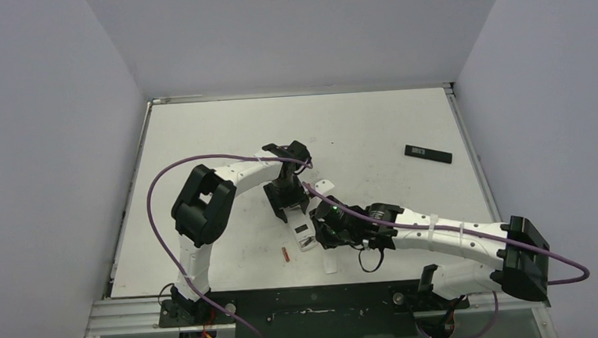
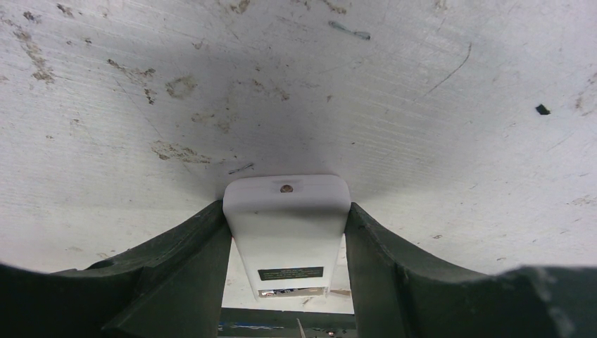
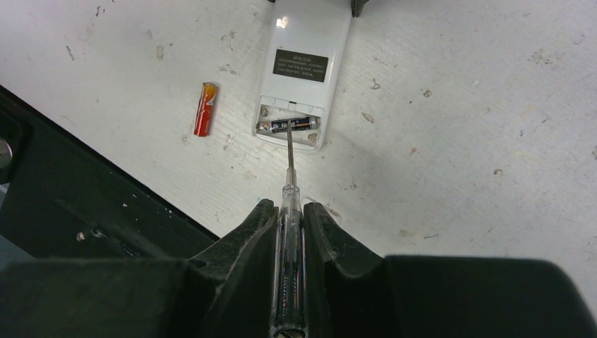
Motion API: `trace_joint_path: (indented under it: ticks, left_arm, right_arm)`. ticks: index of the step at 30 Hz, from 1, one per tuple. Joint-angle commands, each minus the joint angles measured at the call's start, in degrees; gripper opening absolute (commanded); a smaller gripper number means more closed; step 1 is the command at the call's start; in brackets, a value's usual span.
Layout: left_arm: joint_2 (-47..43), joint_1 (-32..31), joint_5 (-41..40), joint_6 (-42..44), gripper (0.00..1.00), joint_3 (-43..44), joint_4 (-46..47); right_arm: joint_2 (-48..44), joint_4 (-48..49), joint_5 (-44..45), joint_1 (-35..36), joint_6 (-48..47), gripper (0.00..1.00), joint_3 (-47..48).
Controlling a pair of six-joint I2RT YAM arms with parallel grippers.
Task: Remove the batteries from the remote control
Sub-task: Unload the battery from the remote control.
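Scuffed white tabletop (image 1: 200, 144) stretches between bare grey walls. On it the left gripper (image 2: 285, 211) is clamped on the white remote control (image 3: 303, 77), a finger pressed to each long side. The right gripper (image 3: 288, 209) grasps a clear-handled screwdriver (image 3: 290, 176), its tip above the dark battery (image 3: 296, 124) that lies in the remote's open compartment. A reddish-brown battery (image 3: 205, 109) lies on the table just beside the remote's open end, not touching it.
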Motion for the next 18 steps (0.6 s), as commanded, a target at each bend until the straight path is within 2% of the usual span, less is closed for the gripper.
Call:
trace_joint_path:
  ticks: [1, 18]
  left_arm:
    - [1.48, -0.14, -2.86, -0.91, 0.0, -1.72, 2.88]
    - [1.62, -0.11, -3.11, -0.47, 0.0, -0.87, 2.17]
  right_arm:
    - [1.28, 1.21, 0.25, -0.35, 0.08, 0.05, 0.05]
    - [0.69, -0.11, -0.57, -0.5, 0.87, 0.05, -0.38]
